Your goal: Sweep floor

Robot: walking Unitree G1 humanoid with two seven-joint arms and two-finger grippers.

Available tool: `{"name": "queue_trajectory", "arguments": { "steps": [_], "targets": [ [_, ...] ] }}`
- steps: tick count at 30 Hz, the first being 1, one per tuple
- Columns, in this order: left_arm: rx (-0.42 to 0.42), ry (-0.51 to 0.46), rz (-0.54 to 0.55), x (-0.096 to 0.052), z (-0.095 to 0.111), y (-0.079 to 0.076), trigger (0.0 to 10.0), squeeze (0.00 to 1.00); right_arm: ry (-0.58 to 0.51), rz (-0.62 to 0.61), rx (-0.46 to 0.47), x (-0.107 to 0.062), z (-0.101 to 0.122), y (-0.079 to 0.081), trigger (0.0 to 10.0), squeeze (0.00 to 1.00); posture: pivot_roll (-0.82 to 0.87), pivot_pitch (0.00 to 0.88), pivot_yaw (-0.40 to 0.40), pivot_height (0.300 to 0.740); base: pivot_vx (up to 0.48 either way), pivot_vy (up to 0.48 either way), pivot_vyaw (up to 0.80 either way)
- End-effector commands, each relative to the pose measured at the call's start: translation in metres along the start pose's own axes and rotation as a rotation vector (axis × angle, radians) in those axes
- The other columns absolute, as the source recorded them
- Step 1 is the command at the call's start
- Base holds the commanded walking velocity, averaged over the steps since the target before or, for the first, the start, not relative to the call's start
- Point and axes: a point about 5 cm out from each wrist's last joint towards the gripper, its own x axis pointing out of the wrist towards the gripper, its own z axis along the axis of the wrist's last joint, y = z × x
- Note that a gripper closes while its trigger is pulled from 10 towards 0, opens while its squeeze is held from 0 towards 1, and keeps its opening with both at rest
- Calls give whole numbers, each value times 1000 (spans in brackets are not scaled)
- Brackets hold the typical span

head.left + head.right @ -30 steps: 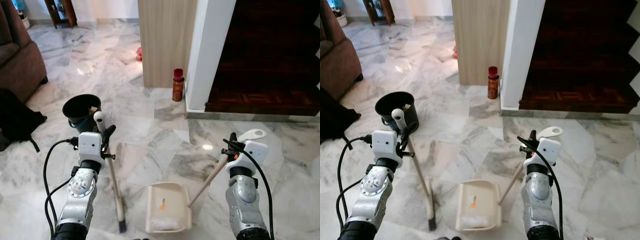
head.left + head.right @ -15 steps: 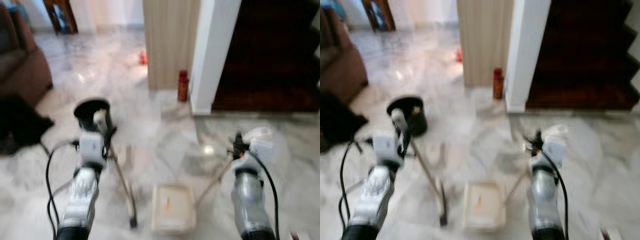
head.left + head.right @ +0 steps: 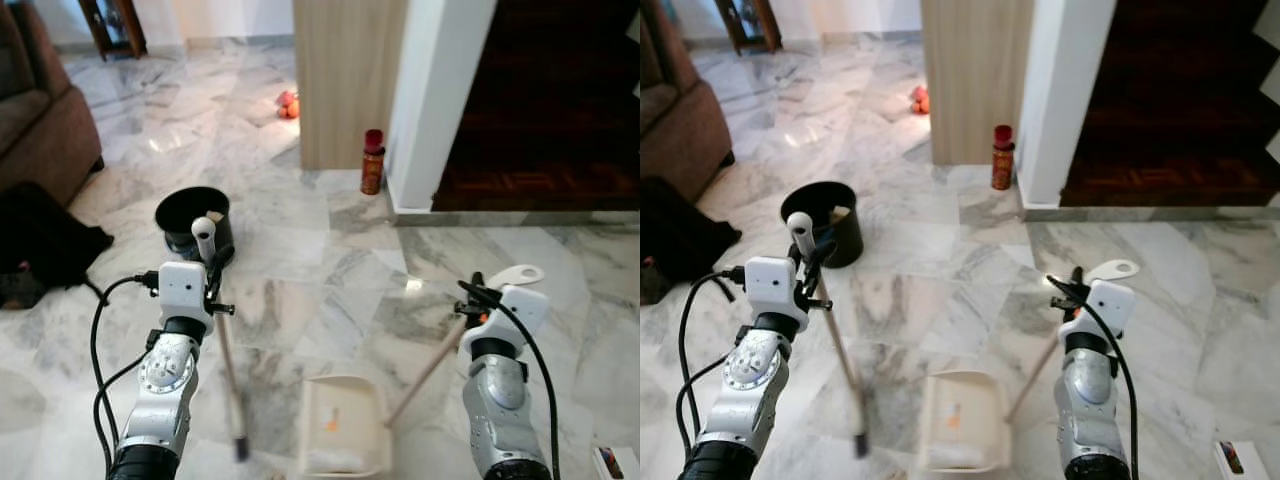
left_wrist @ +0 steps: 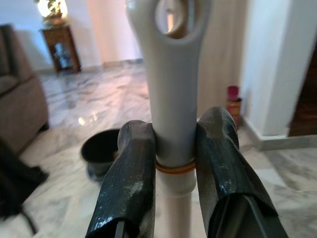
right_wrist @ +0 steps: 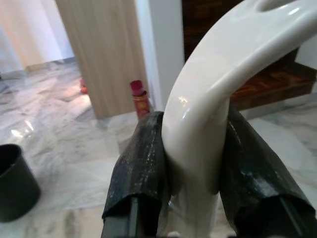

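Observation:
My left gripper (image 3: 212, 268) is shut on the white broom handle (image 4: 171, 114); the broom (image 3: 227, 370) slants down to its dark head on the marble floor. My right gripper (image 3: 476, 296) is shut on the cream dustpan handle (image 5: 208, 124), whose shaft runs down to the dustpan (image 3: 343, 425) resting on the floor between my arms. The broom head sits just left of the dustpan. A black bin (image 3: 193, 219) stands on the floor beyond my left hand.
A brown sofa (image 3: 40, 110) and a black bag (image 3: 45, 245) lie at the left. A red bottle (image 3: 373, 160) stands by the wooden panel (image 3: 345, 80) and white pillar (image 3: 435, 100). Dark wooden flooring (image 3: 540, 180) is at the right. A small box (image 3: 615, 462) lies on the floor at lower right.
The whole view has shifted as the camera moved; the bin and bottle now appear further right and slightly higher. Both grippers keep their hold on the broom and the dustpan.

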Motion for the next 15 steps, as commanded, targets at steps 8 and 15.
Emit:
{"name": "queue_trajectory", "arguments": {
  "steps": [8, 15],
  "targets": [
    [20, -47, -11, 4, 10, -2, 10000, 0, -30, 1, 45, 3, 8, 5, 10000, 0, 39, 56, 32, 740, 0, 321, 0],
    [20, -43, -14, 4, 10, -2, 10000, 0, -26, 6, 44, 2, 6, 6, 10000, 0, 40, 63, 32, 740, 0, 320, 0]
  ]
}}
